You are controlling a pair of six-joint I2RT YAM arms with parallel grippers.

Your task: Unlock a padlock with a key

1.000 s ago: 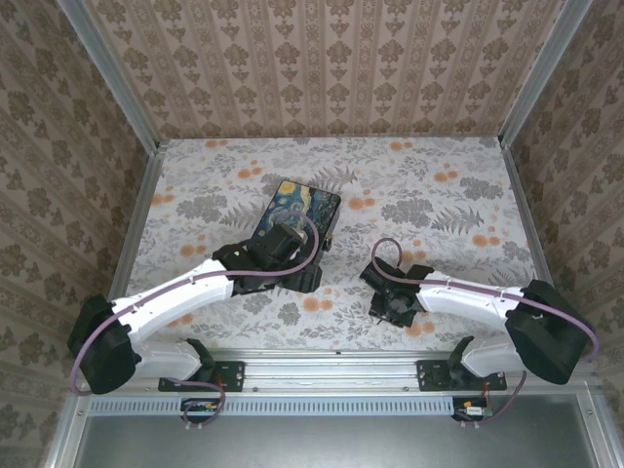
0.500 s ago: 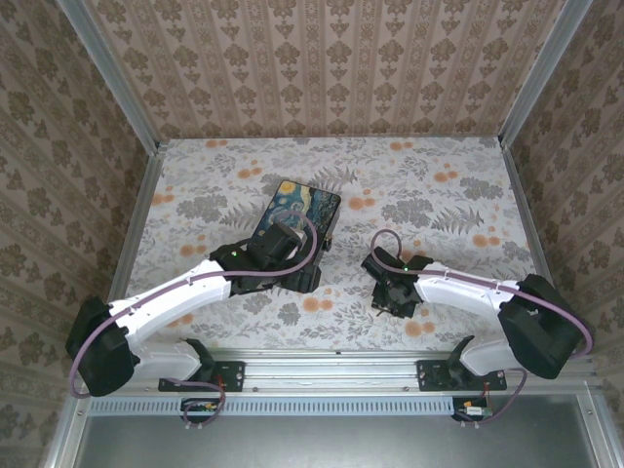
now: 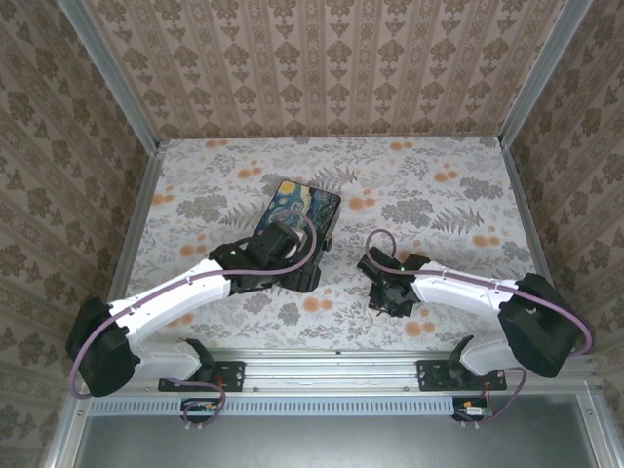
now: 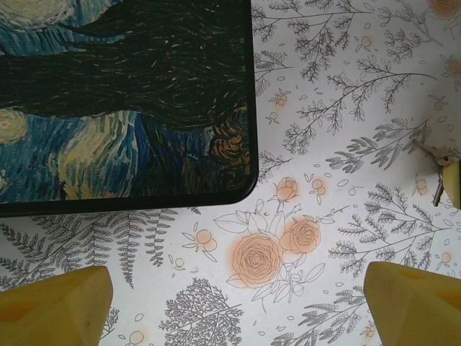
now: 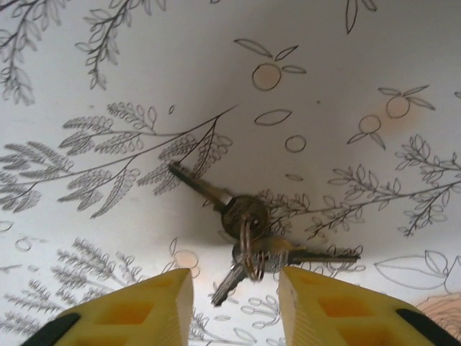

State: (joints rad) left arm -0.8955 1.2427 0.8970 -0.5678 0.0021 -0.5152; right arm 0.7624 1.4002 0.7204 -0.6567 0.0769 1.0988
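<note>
Three thin grey metal keys (image 5: pixel 245 238) on a ring, fanned flat on the matte floral tablecloth (image 5: pixel 108 58), right gripper (image 5: pixel 234 303) narrowly parted astride the ring, left gripper (image 4: pixel 236 303) spread wide, blocky yellow tips, near the round-cornered swirl-painted box (image 4: pixel 122 101).

No text, number, brand or sign can be read anywhere in these views. The key (image 5: pixel 243 215), at the lower centre of the right wrist view, is too blurred to tell whether its head bears a stamp. The painted box (image 4: pixel 122 108), at the upper left of the left wrist view, shows blue and yellow swirls and a large dark area. The tabletop (image 3: pixel 439 185) carries a printed pattern of flowers and ferns, without letters.
</note>
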